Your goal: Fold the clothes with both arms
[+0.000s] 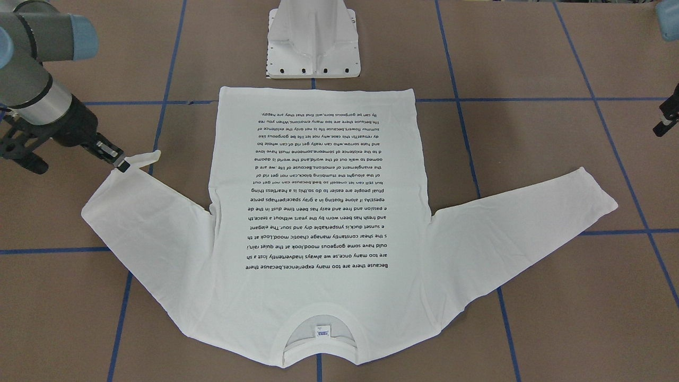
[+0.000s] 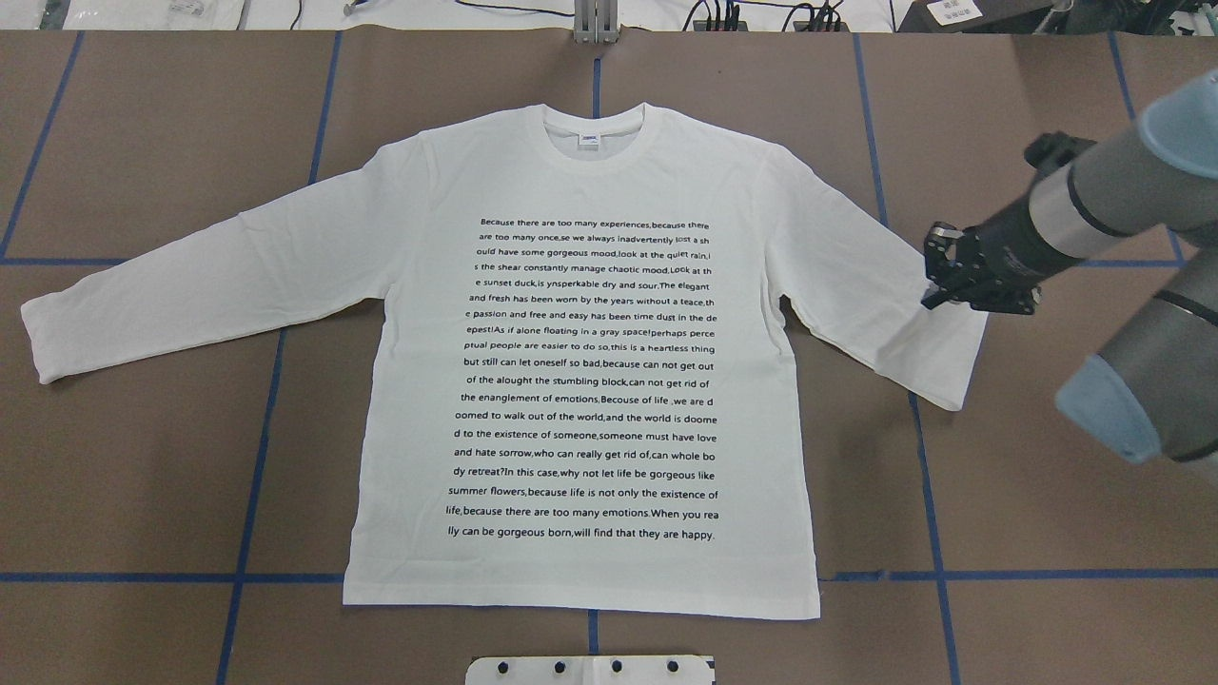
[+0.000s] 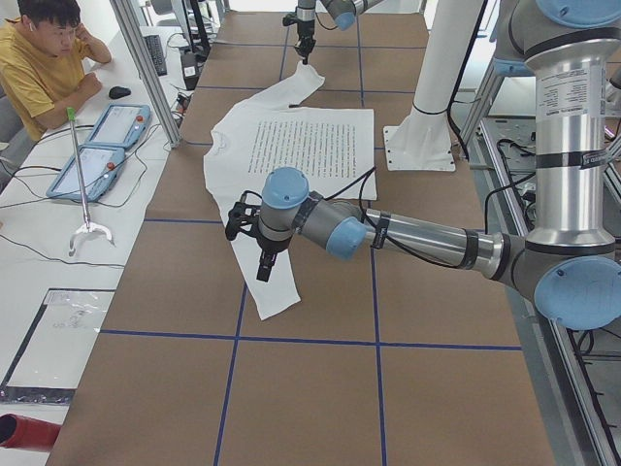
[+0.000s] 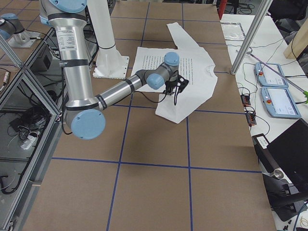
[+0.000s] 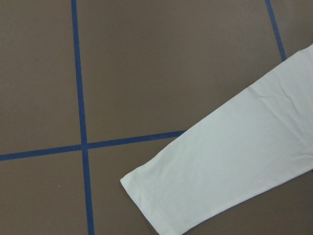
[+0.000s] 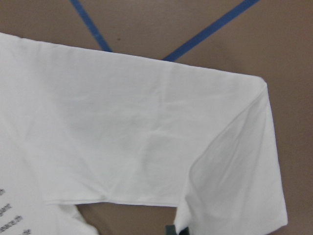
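Note:
The white long-sleeved T-shirt (image 2: 580,381) lies flat in the middle of the table, printed text up, collar (image 2: 592,128) away from the robot's base. My right gripper (image 2: 937,281) is shut on the cuff of the right sleeve (image 1: 143,223) and holds it lifted, so the sleeve end doubles over itself (image 6: 146,137). The left sleeve (image 2: 190,276) lies stretched out flat, and its cuff (image 5: 195,196) fills the lower right of the left wrist view. My left gripper (image 3: 262,264) hangs above and beside that cuff, apart from the cloth. I cannot tell whether it is open or shut.
The white metal pedestal (image 1: 313,42) stands just past the shirt's hem. Blue tape lines (image 2: 257,457) cross the brown table. A seated person (image 3: 44,58) and two tablets (image 3: 102,146) are at a side bench beyond the table's far edge.

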Robot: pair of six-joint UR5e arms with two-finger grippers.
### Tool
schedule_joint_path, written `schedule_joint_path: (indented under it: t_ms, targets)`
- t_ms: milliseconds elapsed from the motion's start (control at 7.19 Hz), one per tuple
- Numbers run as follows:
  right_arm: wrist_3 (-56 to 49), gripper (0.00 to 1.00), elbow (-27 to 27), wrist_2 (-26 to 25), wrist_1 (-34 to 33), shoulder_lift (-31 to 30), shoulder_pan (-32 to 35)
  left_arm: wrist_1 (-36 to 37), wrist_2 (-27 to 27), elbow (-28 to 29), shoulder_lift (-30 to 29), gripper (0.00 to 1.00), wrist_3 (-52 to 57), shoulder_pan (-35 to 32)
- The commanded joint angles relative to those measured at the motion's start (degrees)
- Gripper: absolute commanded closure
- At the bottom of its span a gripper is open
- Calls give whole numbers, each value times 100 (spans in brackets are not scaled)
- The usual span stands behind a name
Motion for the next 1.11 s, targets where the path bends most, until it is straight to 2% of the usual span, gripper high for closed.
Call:
schedule_joint_path:
  t_ms: [0, 139, 278, 417, 556, 835, 974]
  targets:
    - [612, 100, -798, -153, -949, 1945, -128, 0, -228, -46, -15, 1, -16, 3]
    - [807, 100, -1621, -337, -905, 2848, -215, 0, -229, -46, -33, 1, 10, 3]
    - [1157, 100, -2969, -930, -322, 4006, -495, -105, -229, -28, -33, 1, 10, 3]
    - [1691, 100, -4531, -1311, 972, 4966, -698, -123, -229, -28, -42, 1, 10, 3]
    - [1783, 100, -5208, -1445, 1681, 5419, -804, -123, -229, -37, -42, 1, 10, 3]
    - [1793, 100, -5268, -2478, 1819, 5546, -1513, -158, -237, -46, -42, 1, -7, 12]
    - [1793, 100, -5285, -2562, 1941, 5538, -1595, -219, -237, -19, -42, 1, -25, 12]
